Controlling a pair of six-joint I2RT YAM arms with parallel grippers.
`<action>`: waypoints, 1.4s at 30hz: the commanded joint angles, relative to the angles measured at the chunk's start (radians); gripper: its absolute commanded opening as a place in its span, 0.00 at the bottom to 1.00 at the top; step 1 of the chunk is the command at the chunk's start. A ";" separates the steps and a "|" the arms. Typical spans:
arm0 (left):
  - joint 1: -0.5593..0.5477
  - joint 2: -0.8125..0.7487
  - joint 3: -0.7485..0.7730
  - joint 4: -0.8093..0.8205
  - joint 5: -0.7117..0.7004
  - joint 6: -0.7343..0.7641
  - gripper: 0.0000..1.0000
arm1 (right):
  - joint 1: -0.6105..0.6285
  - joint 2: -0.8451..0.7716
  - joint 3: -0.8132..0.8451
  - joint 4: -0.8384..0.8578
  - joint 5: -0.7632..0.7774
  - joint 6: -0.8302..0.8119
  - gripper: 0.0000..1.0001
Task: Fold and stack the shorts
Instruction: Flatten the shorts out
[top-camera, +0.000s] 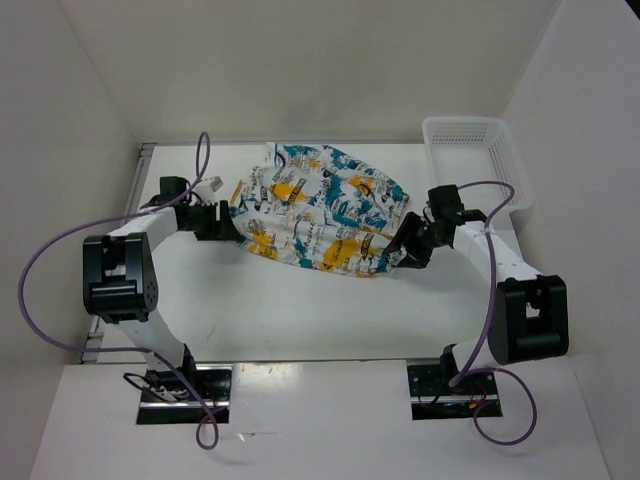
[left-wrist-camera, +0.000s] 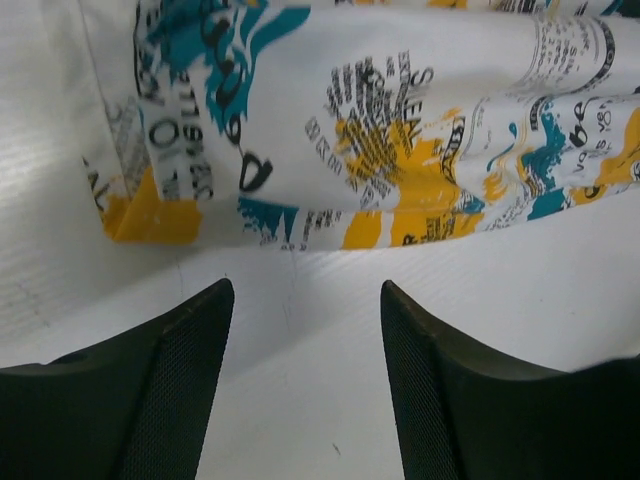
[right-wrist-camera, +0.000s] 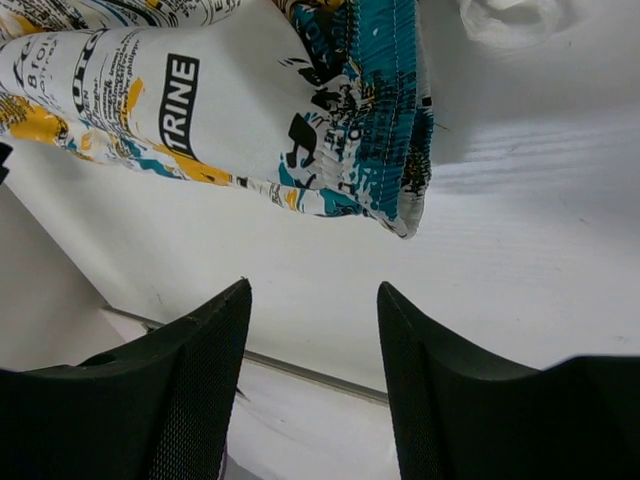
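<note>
left hand (left-wrist-camera: 305, 290) open, right hand (right-wrist-camera: 313, 290) open, near shorts (top-camera: 320, 215)

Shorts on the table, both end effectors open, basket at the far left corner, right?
No: the top view shows the basket at the far right corner. The shorts lie on the table; left end effector and right end effector are open.
</note>
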 joint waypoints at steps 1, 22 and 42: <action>-0.023 0.062 0.075 0.103 0.014 0.006 0.67 | -0.007 -0.024 -0.011 0.060 -0.029 0.028 0.59; -0.086 0.220 0.192 0.094 -0.078 0.006 0.55 | -0.007 -0.033 -0.031 0.069 -0.008 0.038 0.59; -0.137 0.290 0.284 0.104 -0.130 0.006 0.41 | -0.007 -0.033 -0.059 0.069 -0.008 0.038 0.59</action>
